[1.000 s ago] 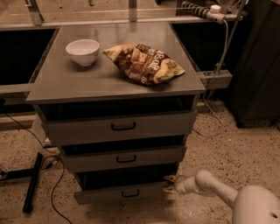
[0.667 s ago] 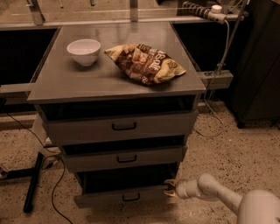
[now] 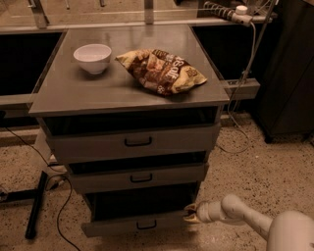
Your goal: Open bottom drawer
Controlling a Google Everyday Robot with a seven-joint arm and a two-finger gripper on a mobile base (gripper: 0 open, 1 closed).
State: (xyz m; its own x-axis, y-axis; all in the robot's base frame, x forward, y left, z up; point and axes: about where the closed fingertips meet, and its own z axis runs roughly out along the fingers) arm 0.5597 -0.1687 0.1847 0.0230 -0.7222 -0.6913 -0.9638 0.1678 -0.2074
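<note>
The grey cabinet has three stacked drawers with black loop handles. The bottom drawer (image 3: 142, 223), the narrowest and lowest, stands pulled out toward the camera, with a dark gap above its front panel. Its small handle (image 3: 146, 225) is at centre. My gripper (image 3: 190, 213) is at the drawer's right front corner, touching or right beside the panel's end, at the tip of the white arm (image 3: 230, 211) that comes in from the lower right. The top drawer (image 3: 135, 142) and middle drawer (image 3: 140, 177) are also slightly out.
On the cabinet top (image 3: 64, 93) sit a white bowl (image 3: 92, 57) and a crumpled chip bag (image 3: 161, 70). A black stand leg (image 3: 35, 205) and cables lie on the speckled floor at left. A power strip (image 3: 228, 11) with a cord hangs at the upper right, by a dark cabinet (image 3: 289, 73).
The view has not shifted; the cabinet sits in the same place. The gripper stays at the bottom drawer's right corner; the drawer looks slightly further out.
</note>
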